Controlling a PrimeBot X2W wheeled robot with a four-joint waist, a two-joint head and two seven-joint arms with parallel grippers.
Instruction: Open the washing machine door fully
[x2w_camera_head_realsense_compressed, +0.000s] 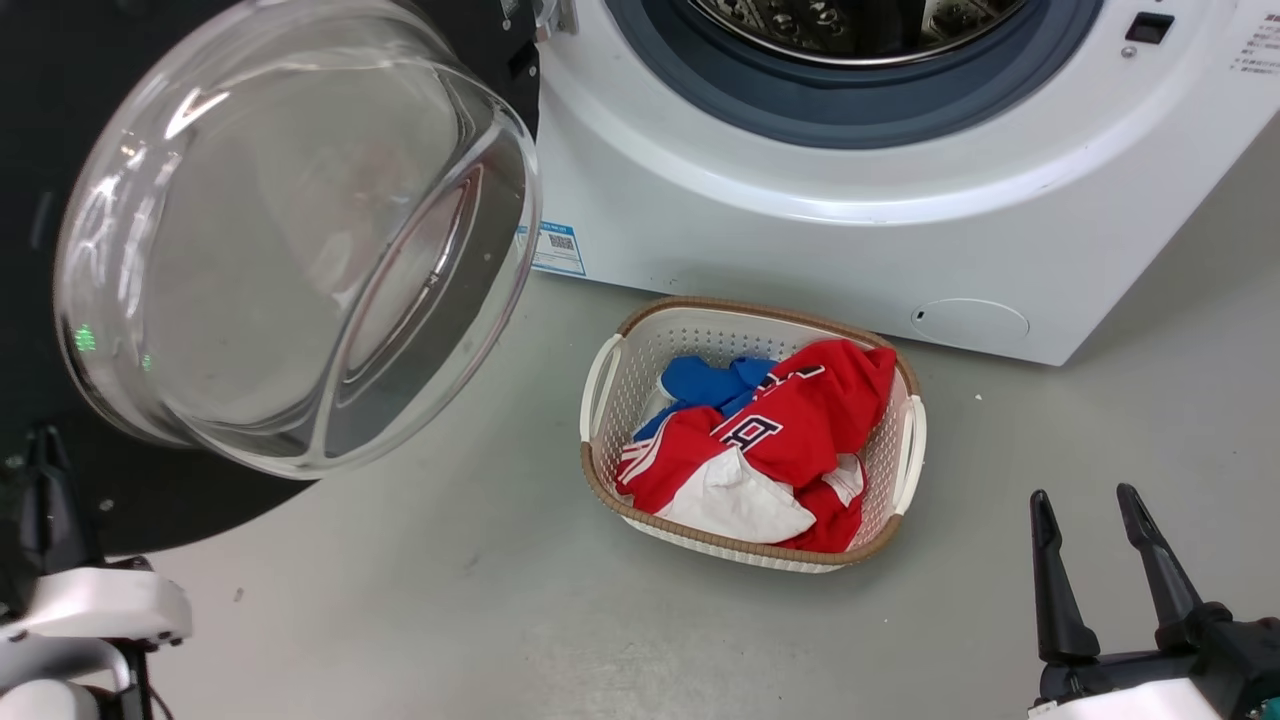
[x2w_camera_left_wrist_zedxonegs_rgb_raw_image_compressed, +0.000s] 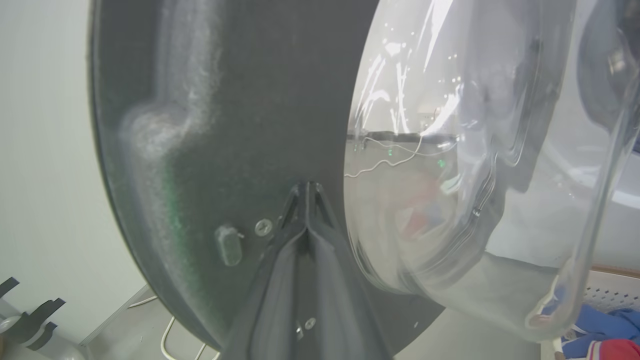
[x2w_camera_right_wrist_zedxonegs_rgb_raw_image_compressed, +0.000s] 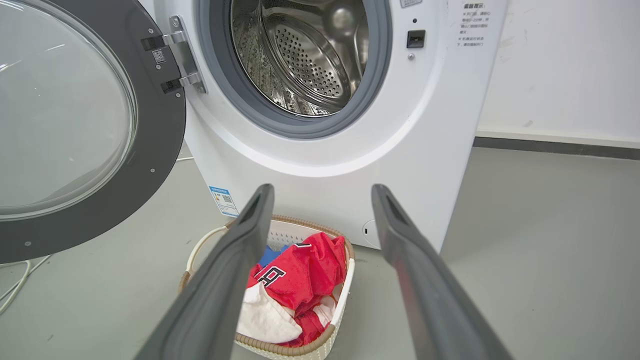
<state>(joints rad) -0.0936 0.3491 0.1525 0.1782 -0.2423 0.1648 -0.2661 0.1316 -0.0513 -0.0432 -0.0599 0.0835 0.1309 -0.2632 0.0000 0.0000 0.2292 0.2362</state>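
Note:
The washing machine door stands swung out to the left of the white machine, its clear glass bowl bulging toward me. In the right wrist view the door hangs from its metal hinge, well clear of the steel drum. My left gripper is at the lower left, by the door's black rim. In the left wrist view that gripper is shut, its tips meeting against the door's dark inner face, just left of the glass bowl. My right gripper is open and empty, low on the right.
A white basket of red, white and blue clothes sits on the grey floor before the machine, between my right gripper's fingers in the right wrist view. A small round service flap is low on the machine. A white cable lies under the door.

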